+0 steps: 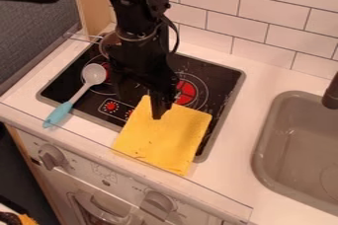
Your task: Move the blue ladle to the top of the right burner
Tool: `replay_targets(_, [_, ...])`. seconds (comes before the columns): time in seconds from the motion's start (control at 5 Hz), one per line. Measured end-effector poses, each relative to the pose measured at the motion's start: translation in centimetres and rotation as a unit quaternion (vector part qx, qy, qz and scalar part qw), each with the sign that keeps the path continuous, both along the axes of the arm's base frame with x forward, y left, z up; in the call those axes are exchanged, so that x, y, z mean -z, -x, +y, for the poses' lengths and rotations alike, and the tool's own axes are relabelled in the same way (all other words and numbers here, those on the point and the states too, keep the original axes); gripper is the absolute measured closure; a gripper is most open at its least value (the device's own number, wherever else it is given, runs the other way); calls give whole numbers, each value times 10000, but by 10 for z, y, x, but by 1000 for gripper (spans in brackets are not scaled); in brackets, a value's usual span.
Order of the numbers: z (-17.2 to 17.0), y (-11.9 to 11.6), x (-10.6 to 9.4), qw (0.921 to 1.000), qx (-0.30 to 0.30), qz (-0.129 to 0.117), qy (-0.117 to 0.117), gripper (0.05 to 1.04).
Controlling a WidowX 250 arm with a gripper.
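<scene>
Ladle (58, 114) on the left, claw (158, 116) at the cloth (165, 137).
My claw is wide open. I'd square it across the blue handle at the stove's (228, 101) near left edge, grip, then lift clear of the cloth before lowering onto the right burner (188, 91).

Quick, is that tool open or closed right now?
Tool: over the yellow cloth; it's open.

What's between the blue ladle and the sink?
In the camera view, a yellow cloth lies between the ladle and the sink, partly over the black stove top, with the gripper above it. White counter comes next, before the sink.
</scene>
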State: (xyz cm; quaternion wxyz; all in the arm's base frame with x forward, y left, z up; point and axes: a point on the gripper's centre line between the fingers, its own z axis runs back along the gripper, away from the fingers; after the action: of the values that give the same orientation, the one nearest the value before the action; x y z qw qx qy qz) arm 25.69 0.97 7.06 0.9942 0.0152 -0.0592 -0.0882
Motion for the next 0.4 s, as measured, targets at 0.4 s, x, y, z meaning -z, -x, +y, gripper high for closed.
replay_targets(0.4, [44, 16, 14, 9987, -439, 219, -170, 84])
